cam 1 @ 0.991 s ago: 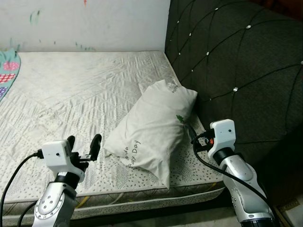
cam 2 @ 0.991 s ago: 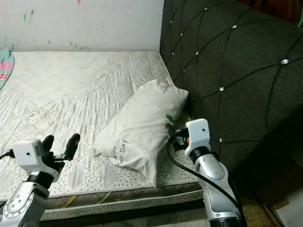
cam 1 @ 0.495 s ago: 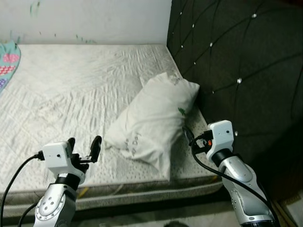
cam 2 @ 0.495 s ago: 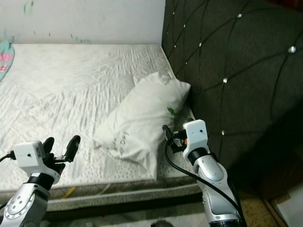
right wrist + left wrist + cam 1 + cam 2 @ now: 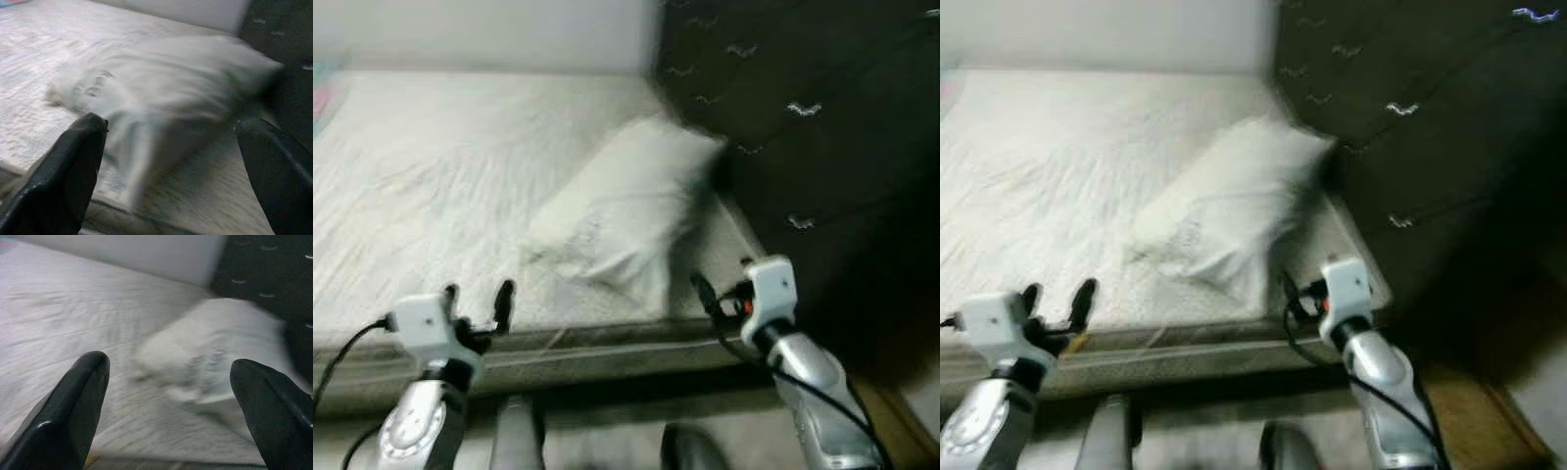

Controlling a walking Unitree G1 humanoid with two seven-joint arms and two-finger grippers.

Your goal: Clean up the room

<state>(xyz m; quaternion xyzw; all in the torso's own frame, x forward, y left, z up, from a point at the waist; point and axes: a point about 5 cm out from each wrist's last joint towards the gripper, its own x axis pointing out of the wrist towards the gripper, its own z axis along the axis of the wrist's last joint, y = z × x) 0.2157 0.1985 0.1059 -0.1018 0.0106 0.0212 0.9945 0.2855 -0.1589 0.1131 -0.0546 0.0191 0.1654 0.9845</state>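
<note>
From where I stand the whole scene is smeared with blur, so fine detail is lost, but the layout reads clearly enough. The bed (image 5: 431,176) carries a bare pale mattress, and the loose things on it are a teal cloth at the far left edge and the white pillow (image 5: 622,215), lying slantwise near the mattress's front corner and just beside the dark tufted headboard (image 5: 803,117), its upper end close against the padding. Neither arm is touching it. The left gripper (image 5: 475,304) hovers at the front edge of the bed, well to the left of the pillow, its jaws spread wide with nothing between them; in its wrist view the black fingers (image 5: 73,411) frame the pillow from a distance. The right gripper (image 5: 1291,294) is raised near the same front edge, just right of the pillow's lower end and close to the headboard side, and its wrist view likewise shows its jaws wide apart and empty, the pillow lying across the gap beyond them. As for progress, I'd judge the tidying here barely begun: the pillow sits askew rather than squared up at the head of the bed, and nothing is in hand. What remains, as I read it, is to take hold of the pillow and set it straight.
</note>
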